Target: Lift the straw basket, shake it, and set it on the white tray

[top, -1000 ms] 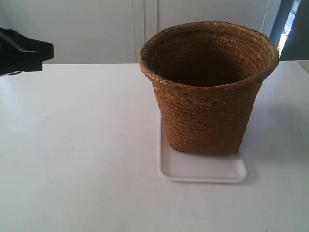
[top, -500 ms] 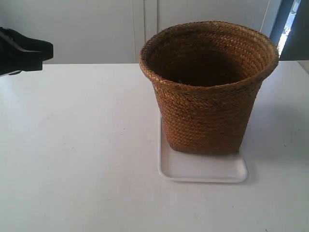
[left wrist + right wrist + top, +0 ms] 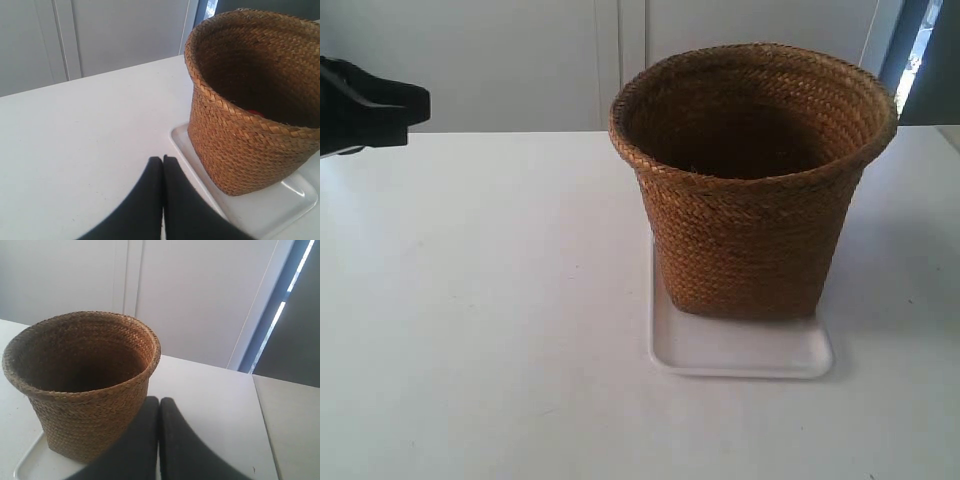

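The straw basket (image 3: 752, 180) stands upright on the white tray (image 3: 740, 350), its base on the tray's far part. The left wrist view shows the basket (image 3: 250, 135) on the tray (image 3: 265, 207), with a small red spot inside the basket. My left gripper (image 3: 163, 159) is shut and empty, off to the side of the tray over bare table. My right gripper (image 3: 159, 400) is shut and empty too, beside the basket (image 3: 82, 385) and apart from it. In the exterior view only the arm at the left edge (image 3: 365, 105) shows, held above the table.
The white table (image 3: 480, 300) spreads around the tray. White cabinet doors (image 3: 520, 60) stand behind it. A table edge or seam (image 3: 262, 420) runs along the side beyond my right gripper.
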Robot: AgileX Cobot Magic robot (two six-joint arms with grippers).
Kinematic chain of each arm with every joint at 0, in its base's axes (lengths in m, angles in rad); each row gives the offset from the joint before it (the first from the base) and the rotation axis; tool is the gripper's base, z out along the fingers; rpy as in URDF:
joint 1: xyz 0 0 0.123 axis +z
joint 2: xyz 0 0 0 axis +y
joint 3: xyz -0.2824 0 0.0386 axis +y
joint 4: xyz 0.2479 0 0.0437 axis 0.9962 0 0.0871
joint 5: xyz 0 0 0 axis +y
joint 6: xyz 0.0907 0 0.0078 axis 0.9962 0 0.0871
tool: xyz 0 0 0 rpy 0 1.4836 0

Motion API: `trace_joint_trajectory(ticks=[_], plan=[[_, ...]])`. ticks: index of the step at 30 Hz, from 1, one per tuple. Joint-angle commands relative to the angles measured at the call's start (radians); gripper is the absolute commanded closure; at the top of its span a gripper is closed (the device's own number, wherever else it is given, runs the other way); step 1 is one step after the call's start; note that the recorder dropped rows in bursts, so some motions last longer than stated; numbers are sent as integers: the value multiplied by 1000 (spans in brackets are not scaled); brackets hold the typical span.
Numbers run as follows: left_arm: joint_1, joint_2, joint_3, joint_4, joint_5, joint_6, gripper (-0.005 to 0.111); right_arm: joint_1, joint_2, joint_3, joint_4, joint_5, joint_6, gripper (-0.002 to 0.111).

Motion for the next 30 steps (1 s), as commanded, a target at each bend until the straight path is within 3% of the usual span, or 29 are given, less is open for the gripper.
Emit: trace_joint_trajectory(ticks=[1,5,11,14,20,21,23,30], plan=[[0,-10,6,-16,1,0,107,-2,-40,51,-10,-29,-12,108],[0,-10,6,-16,1,0,107,-2,-98,179,-12,-160,-12,108],[0,-10,6,-16,1,-2,107,-2,-244,556,-61,-628,-12,108],[0,-10,6,-16,1,-2,107,-2,-305,731,-47,-757,-10,108],[0,-10,6,-16,1,-2,107,-2,-373,1004,-2,-778,-10,108],[0,-10,6,-16,1,-2,107,-2,-387,1004,-2,-768,-10,108],[0,-10,6,-16,1,-2,107,-2,-418,1004,13,-536,-14,108],[0,-10,6,-16,-6,-2,107,-2,-429,1004,14,-550,-33,108]])
